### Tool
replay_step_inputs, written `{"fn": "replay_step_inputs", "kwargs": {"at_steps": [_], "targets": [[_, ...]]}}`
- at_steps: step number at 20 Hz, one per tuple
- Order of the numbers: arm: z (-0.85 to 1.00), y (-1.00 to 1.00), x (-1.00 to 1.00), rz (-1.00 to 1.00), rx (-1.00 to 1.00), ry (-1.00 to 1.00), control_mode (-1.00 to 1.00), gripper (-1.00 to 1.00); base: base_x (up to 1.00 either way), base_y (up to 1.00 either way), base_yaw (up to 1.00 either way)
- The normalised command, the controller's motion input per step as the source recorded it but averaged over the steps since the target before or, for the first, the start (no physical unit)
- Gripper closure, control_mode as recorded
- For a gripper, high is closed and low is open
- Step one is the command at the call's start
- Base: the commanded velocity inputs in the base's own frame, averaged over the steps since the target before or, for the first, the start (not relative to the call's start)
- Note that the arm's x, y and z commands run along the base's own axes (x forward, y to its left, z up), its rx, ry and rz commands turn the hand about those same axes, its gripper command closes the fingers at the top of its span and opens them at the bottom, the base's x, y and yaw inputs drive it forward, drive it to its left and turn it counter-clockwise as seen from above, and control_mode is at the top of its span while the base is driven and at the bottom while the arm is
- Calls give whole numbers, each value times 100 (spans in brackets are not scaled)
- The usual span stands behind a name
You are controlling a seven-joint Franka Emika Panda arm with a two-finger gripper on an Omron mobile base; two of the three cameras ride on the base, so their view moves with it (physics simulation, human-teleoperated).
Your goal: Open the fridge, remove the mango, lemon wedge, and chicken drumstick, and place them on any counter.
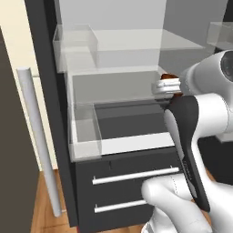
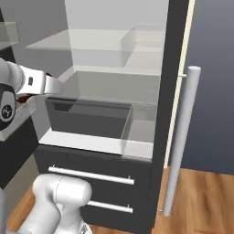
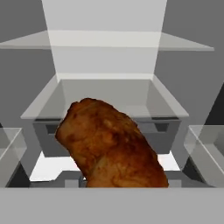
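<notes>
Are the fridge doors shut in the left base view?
No, the fridge stands open, its clear shelves and bins exposed above the two lower drawers.

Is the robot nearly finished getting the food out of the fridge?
Not yet. The fridge already stands open, so that step looks done. Right now the chicken drumstick sits close in front of the hand camera, apparently held in the pincer at the fridge's middle shelf. It has yet to reach a counter. Where the mango and lemon wedge are, I cannot tell.

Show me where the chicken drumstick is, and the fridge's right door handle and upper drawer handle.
chicken drumstick point(image 3: 111, 146), hand view, middle of the meat
right door handle point(image 2: 182, 137), right base view, mid-bar
upper drawer handle point(image 1: 135, 175), left base view, middle of the bar
</notes>
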Motion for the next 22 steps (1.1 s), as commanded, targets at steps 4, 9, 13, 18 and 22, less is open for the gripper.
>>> {"fn": "replay_step_inputs", "kwargs": {"at_steps": [4,9,13,18,22], "targets": [[0,0,0,0,0,0,100,100,-100,0,-17],[0,0,0,0,0,0,100,100,-100,0,-44],[0,0,0,0,0,0,100,100,-100,0,-60],[0,0,0,0,0,0,100,100,-97,0,-70],[0,0,0,0,0,0,100,100,-56,0,-86]]}}
